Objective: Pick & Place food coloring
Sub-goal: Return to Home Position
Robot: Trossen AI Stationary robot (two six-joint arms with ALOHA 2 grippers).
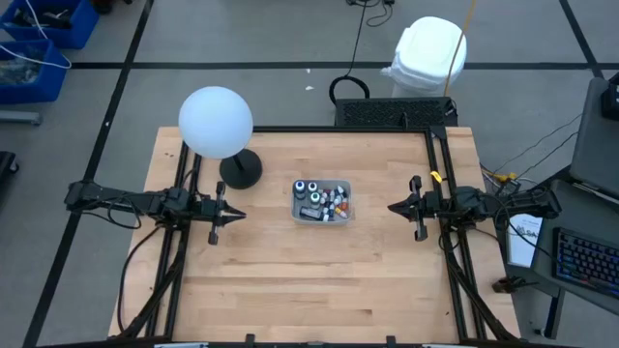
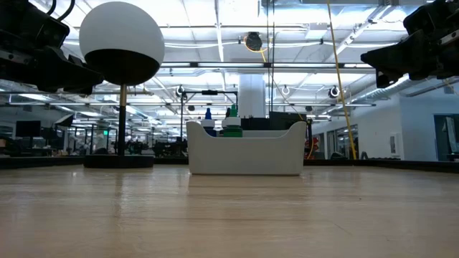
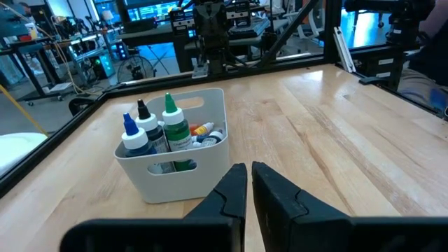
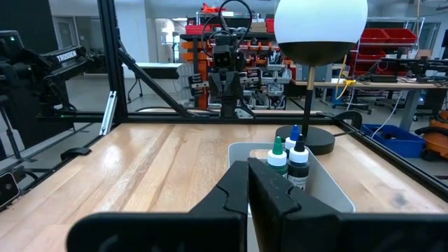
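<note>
High view puts the food coloring bottles (image 1: 322,201) inside a small pale bin (image 1: 350,215) that sits at the middle of the wooden table (image 1: 290,290), with a lamp (image 1: 215,121) of white globe and dark round base just beyond the bin's left corner. The left gripper (image 1: 237,215) hangs over the table's left part, pointing toward the bin and well apart from it; the right gripper (image 1: 395,206) mirrors it on the right side, also well apart from the bin. Neither one holds anything. From the left wrist, the left gripper (image 3: 249,173) has its 2 dark fingers (image 3: 231,196) pressed together with only a thin seam between them, and beyond them the bin (image 3: 175,178) stands upright on the wood with 3 taller bottles at one end, tipped blue (image 3: 131,134), black (image 3: 145,120) and green (image 3: 172,122), and several tiny white-capped bottles (image 3: 204,133) packed beside them. From the right wrist, the right gripper (image 4: 249,175) is likewise closed on nothing, and the bin's rim (image 4: 334,183) shows past it with the green (image 4: 278,155), black (image 4: 299,162) and blue (image 4: 294,135) bottles standing inside, the lamp (image 4: 320,28) behind them. Low view shows the bin (image 2: 244,154) resting flat on the table, with blue (image 2: 208,116) and green (image 2: 232,115) tips rising above its rim.
</note>
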